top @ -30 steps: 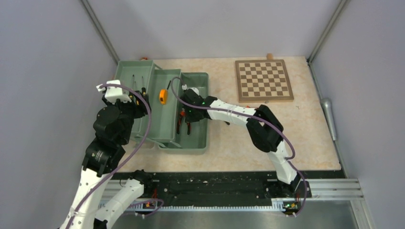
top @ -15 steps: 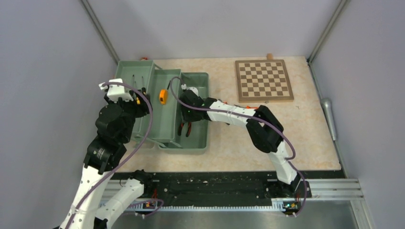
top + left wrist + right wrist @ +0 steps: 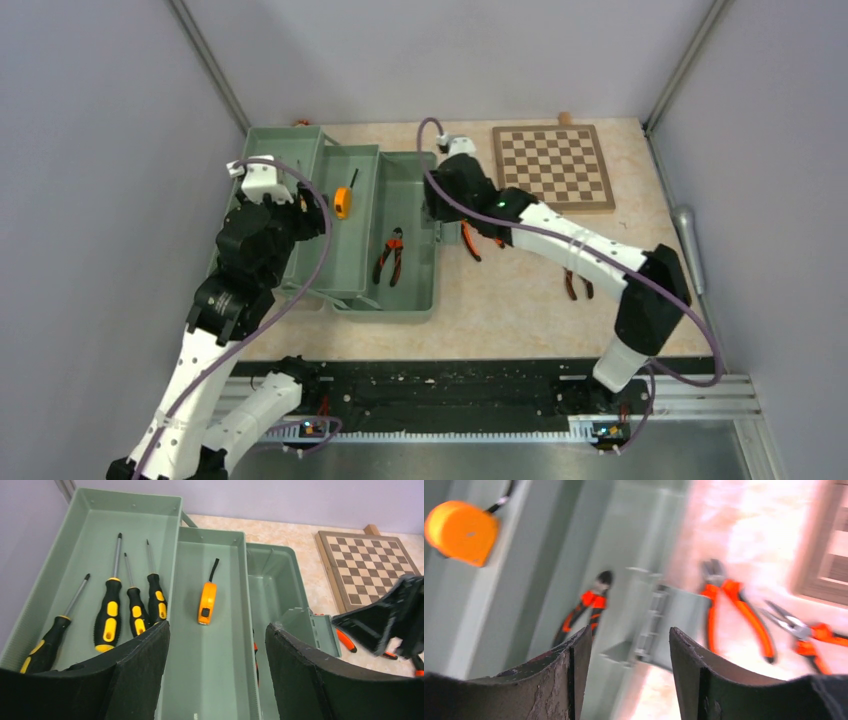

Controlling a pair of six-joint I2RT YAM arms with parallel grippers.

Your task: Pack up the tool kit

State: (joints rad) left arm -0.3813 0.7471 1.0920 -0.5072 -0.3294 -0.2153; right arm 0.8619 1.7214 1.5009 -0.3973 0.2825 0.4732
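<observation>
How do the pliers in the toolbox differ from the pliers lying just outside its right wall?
The boxed pliers lie on the floor of the toolbox; the outside pliers lie on the table, not yet packed. The boxed pliers' handles look black and orange; the outside pliers' handles look mostly orange. Both lie flat, handles spread.

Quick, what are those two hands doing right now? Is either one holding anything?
Left hand: open, holding nothing.
Right hand: open, holding nothing.
</observation>
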